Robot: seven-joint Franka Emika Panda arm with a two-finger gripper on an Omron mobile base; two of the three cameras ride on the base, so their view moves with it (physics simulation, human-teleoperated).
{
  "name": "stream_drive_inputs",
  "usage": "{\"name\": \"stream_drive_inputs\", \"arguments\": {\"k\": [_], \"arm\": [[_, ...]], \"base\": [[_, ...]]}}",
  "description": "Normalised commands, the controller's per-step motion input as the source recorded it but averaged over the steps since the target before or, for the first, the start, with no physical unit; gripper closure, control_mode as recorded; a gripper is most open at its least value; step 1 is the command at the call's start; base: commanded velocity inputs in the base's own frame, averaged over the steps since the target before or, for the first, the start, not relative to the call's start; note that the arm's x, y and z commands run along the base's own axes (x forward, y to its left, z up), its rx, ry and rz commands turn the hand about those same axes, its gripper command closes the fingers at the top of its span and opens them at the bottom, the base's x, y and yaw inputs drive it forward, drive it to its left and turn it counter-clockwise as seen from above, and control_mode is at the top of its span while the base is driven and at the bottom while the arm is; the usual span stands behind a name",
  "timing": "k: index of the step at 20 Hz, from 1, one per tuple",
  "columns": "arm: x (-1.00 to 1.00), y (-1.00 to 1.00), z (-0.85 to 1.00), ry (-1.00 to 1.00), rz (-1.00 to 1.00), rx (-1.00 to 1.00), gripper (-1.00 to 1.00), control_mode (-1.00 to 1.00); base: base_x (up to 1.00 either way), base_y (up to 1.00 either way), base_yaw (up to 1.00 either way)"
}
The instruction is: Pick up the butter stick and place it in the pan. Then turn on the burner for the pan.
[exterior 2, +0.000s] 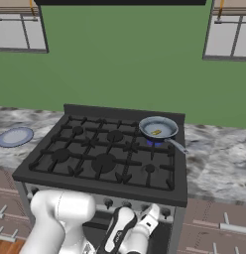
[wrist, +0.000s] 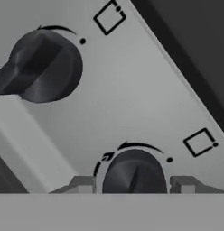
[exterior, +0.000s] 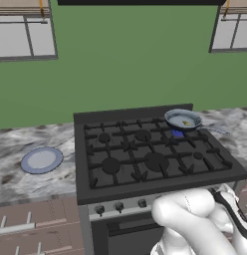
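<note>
**Butter in the pan, flame lit, gripper at a stove knob**

A black gas stove (exterior: 155,154) sits in a marbled counter (exterior 2: 219,158) before a green wall. The pan (exterior: 183,119) rests on the back right burner (exterior: 178,133), its thin silvery handle (exterior 2: 177,145) pointing right and toward the front. The butter stick (exterior 2: 156,132), a small yellow bar, lies inside the pan near its middle. A blue flame (exterior 2: 155,142) shows under the pan. A blue-rimmed plate (exterior: 41,160) lies on the counter well left of the stove.

The white arm (exterior 2: 60,218) bends low before the stove's front panel (wrist: 127,99). In the hand view, the gripper (wrist: 132,184) stands with its two fingertips apart, one on each side of a round black knob (wrist: 134,173) and close beside it; whether they press on the knob cannot be told. A second black knob (wrist: 44,65) sits farther along the grey panel.
</note>
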Motion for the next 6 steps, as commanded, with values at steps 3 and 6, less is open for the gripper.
{"name": "stream_drive_inputs", "arguments": {"k": [3,6], "arm": [[-0.04,0.09,-0.29,0.00,0.06,-0.32,1.00,-1.00],[0.00,0.08,-0.17,0.00,0.03,-0.17,1.00,-1.00]], "base": [[0.00,0.00,0.00],[0.00,0.00,0.00]]}}
